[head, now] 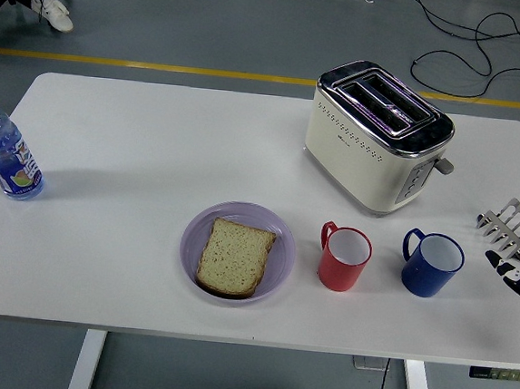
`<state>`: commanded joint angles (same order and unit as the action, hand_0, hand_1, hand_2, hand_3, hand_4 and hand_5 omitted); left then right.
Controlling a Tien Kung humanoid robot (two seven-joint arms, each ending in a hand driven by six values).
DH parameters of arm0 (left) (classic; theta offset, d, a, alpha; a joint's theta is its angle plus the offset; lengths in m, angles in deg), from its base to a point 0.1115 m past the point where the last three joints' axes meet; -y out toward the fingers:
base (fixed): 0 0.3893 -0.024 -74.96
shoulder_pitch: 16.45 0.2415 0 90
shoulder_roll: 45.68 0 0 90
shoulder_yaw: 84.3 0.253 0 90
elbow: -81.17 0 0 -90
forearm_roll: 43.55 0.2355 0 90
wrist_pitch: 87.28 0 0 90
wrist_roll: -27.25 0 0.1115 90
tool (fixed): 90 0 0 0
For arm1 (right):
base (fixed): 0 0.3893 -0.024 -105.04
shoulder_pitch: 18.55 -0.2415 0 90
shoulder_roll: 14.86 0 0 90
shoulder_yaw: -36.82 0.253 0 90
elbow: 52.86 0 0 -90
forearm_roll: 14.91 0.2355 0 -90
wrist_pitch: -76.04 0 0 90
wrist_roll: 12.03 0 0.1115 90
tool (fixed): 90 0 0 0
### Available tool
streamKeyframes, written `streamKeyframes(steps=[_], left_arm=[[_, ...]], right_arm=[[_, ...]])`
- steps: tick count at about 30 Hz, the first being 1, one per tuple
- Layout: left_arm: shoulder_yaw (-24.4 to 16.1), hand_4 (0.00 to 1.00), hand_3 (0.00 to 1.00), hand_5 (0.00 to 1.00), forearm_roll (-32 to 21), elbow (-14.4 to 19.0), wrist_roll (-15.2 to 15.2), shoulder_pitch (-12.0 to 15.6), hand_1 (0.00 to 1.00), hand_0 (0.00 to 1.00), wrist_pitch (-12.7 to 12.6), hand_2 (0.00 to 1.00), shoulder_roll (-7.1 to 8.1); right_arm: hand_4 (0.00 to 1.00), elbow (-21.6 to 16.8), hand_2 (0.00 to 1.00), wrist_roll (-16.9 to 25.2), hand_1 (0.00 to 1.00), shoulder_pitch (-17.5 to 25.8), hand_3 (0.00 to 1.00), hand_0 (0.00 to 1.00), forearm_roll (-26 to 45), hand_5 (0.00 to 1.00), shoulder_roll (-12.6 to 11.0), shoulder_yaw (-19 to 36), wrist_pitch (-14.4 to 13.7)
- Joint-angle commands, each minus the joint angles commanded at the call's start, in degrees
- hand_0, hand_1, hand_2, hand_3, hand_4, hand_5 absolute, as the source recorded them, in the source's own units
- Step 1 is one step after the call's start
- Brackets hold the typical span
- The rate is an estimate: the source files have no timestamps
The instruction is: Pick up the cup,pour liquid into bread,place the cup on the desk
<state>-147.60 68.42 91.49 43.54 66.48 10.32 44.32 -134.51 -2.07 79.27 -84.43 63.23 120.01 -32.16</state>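
While nothing is lifted yet, I read the layout as staged for a short pour — the bread lies flat on a purple plate near the front of the desk, with a red cup just right of it and a blue cup further right, both upright, handles pointing left. My right robot hand sits at the right edge, near the blue cup but apart from it — fingers spread, holding nothing, palm low over the desk. No left arm shows.
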Motion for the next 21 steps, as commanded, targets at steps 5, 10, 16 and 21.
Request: streamKeyframes(steps=[5, 10, 16, 21], left_arm=[[0.17, 0.295, 0.59, 0.9, -0.07, 0.0, 0.0, 0.03, 0.688, 0.655, 0.05, 0.705, 0.0], [0.25, 0.295, 0.59, 0.9, 0.0, 0.0, 0.02, 0.06, 0.688, 0.654, 0.15, 0.706, 0.0], [0.62, 0.295, 0.59, 0.899, -0.28, 0.0, 0.0, 0.04, 0.688, 0.654, 0.25, 0.705, 0.0], [0.74, 0.295, 0.59, 0.899, -0.29, 0.0, 0.0, 0.02, 0.688, 0.654, 0.35, 0.705, 0.0]], right_arm=[[0.998, 1.07, 0.954, 0.62, 0.875, -0.06, 0.998, 0.941, 0.04, 0.112, 0.49, -2.94, -0.31], [0.998, 2.26, 0.955, 0.98, 0.877, -0.56, 0.998, 0.946, 0.43, 0.116, 1.08, -5.66, -0.31], [0.998, 2.87, 0.954, 1.39, 0.877, -1.04, 0.998, 0.945, 0.62, 0.12, 1.27, -7.6, -0.88], [0.998, 4.26, 0.954, 1.61, 0.877, -2.13, 0.998, 0.945, 1.2, 0.12, 1.69, -9.24, -1.2]])
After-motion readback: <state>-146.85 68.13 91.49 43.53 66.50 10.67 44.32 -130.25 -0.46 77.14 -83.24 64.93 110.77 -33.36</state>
